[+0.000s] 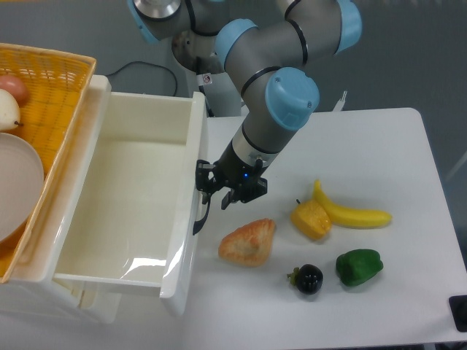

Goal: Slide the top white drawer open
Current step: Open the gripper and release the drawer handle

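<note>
nearest us we see an eggplant (pixel 309 278) and green pepper (pixel 358 266), then a bread roll (pixel 248 242) and banana (pixel 350 212). left of them the top white drawer (pixel 135 197) stands pulled well out, empty — the gripper (pixel 213 195) at its black handle (pixel 198 213), fingers parted, gripping nothing we can make out. furthest left, the yellow basket (pixel 55 95).

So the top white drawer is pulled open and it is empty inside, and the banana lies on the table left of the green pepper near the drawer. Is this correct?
Not quite. In the camera view the banana lies above the green pepper, on the side far from the drawer. The top white drawer is indeed pulled open and looks empty, with the gripper at its black handle.
</note>
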`<action>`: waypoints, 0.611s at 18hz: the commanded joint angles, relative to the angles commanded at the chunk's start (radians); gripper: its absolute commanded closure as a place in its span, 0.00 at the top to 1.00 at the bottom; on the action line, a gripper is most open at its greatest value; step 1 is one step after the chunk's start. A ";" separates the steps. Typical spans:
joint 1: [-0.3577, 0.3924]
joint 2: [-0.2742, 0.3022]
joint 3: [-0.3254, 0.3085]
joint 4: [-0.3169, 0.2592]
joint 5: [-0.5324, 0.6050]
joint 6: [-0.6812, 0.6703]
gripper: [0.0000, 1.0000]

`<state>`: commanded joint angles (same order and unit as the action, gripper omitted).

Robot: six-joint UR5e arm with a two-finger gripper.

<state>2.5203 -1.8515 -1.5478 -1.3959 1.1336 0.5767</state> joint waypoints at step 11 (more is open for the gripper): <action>0.028 -0.018 -0.002 -0.003 -0.080 0.019 0.60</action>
<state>2.5479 -1.8699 -1.5493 -1.3990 1.0539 0.5952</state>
